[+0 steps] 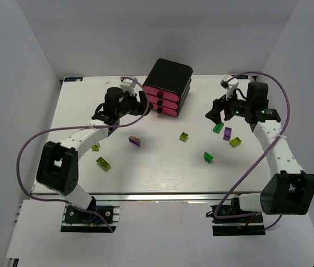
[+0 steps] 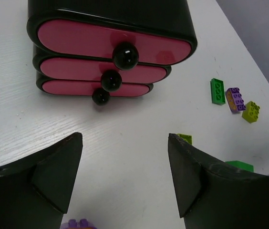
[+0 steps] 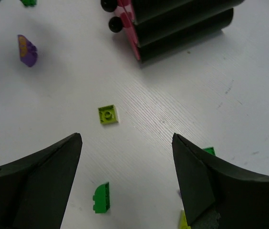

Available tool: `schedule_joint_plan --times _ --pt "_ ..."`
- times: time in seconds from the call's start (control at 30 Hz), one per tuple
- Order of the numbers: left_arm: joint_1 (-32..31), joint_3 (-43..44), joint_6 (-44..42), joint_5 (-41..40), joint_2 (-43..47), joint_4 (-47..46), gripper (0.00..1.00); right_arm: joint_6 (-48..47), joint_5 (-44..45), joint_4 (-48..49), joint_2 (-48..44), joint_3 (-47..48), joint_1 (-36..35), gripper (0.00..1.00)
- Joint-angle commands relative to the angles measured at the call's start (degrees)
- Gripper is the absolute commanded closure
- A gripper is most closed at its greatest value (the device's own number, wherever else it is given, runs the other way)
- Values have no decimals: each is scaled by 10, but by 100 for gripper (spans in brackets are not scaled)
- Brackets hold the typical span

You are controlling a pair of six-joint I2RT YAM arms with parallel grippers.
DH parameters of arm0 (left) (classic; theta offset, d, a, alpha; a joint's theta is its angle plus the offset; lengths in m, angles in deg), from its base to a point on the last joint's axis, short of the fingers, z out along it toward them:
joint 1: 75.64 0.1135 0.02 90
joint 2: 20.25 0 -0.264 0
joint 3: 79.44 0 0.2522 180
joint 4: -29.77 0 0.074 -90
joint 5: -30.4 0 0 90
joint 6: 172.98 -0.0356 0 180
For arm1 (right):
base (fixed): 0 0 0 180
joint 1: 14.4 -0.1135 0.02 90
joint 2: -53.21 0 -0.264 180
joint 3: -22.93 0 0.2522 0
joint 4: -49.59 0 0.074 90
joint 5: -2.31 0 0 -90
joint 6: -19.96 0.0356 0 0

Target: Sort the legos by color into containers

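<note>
The black box (image 1: 169, 74) with three shut magenta drawers (image 2: 77, 38) and black knobs (image 2: 125, 55) stands at the back middle. My left gripper (image 1: 142, 104) is open and empty just left of it, facing the drawer fronts (image 2: 125, 138). My right gripper (image 1: 215, 114) is open and empty (image 3: 127, 138), above a green lego (image 1: 218, 128), a purple lego (image 1: 227, 133) and a yellow-green lego (image 1: 235, 142). Other legos lie loose: purple (image 1: 135, 141), yellow-green (image 1: 184, 136), green (image 1: 208, 157), and two yellow-green ones (image 1: 96, 147) (image 1: 103, 163).
White walls close the table at the back and both sides. A purple cable (image 1: 34, 144) loops beside the left arm, another (image 1: 282, 94) over the right arm. In the right wrist view a square yellow-green lego (image 3: 108, 115) and a green one (image 3: 101, 197) lie ahead.
</note>
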Motion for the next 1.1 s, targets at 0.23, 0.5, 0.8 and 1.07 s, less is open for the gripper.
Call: schedule_joint_plan --times 0.23,0.5,0.8,1.07 --pt "-2 187 51 3 -153 13 17 104 -66 78 35 -8 -15 32" --pt "-13 248 76 -11 -202 56 18 115 -38 80 56 3 -16 33" --pt "-24 297 75 4 -251 75 22 122 -33 87 73 10 -17 33" --pt "-30 311 79 2 -271 75 42 113 -21 87 72 9 -13 33"
